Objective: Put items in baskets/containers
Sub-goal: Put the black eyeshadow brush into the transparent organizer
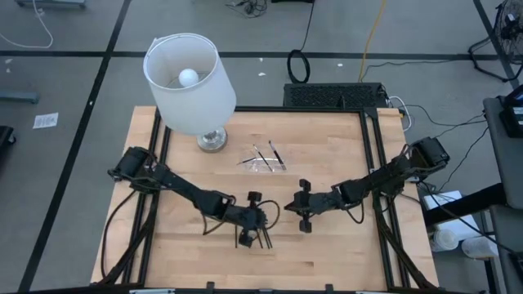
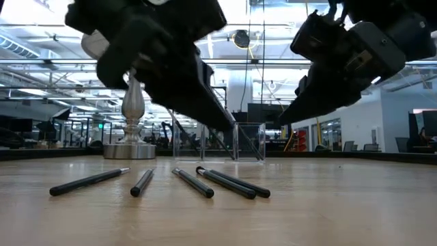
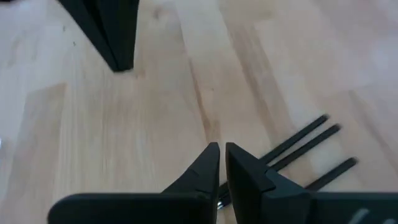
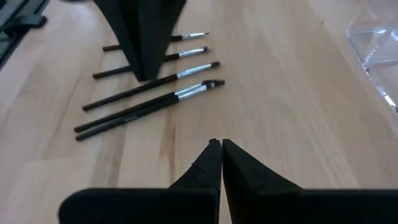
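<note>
**Brushes loose on the wood, three already in the clear tray**

Pale butcher-block surface (image 1: 327,245) fills my high view, with a white lamp (image 1: 189,82) at its far left. Three thin dark sticks lie in the clear tray (image 1: 263,162) beside the lamp's base. My left hand (image 1: 249,237) sits over a small cluster of sticks (image 1: 263,238) near the front edge; my right hand (image 1: 304,219) waits just beside it.

From the low view I count five dark sticks (image 2: 205,183) lying flat in a loose fan, with the tray (image 2: 218,142) standing well behind them.

Left wrist view: my fingers (image 3: 205,171) are nearly together, clamped on nothing I can see, with stick handles (image 3: 305,138) just beyond.

Right wrist view: fingers (image 4: 208,162) pressed together, empty. The sticks (image 4: 149,93) are slim black-handled brushes with silvery ferrules; the tray's corner (image 4: 373,43) shows off to one side.
</note>
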Robot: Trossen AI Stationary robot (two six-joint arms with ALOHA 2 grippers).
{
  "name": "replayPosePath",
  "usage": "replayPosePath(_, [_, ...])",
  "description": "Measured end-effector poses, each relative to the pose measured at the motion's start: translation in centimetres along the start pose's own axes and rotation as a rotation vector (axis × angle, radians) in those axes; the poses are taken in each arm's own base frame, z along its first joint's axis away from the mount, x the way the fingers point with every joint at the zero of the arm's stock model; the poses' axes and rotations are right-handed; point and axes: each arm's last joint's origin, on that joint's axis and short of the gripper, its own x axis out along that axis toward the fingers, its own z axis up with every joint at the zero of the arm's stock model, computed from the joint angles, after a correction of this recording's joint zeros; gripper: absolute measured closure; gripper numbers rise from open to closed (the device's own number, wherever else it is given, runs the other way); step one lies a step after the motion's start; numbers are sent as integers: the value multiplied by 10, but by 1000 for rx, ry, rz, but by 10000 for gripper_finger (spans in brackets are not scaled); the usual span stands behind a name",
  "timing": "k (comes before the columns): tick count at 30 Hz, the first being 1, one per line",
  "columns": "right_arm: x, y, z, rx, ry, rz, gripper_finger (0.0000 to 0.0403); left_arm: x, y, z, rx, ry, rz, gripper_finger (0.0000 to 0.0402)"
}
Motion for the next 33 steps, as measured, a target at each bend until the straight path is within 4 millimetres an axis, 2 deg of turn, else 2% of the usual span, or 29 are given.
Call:
replayPosePath(7, [-2, 8, -1, -44, -7, 27, 403, 11, -3, -15, -8, 106, -10, 364])
replayPosePath(33, [-3, 12, 0, -6, -35, 46, 403, 11, 1, -17, -5, 124, 7, 364])
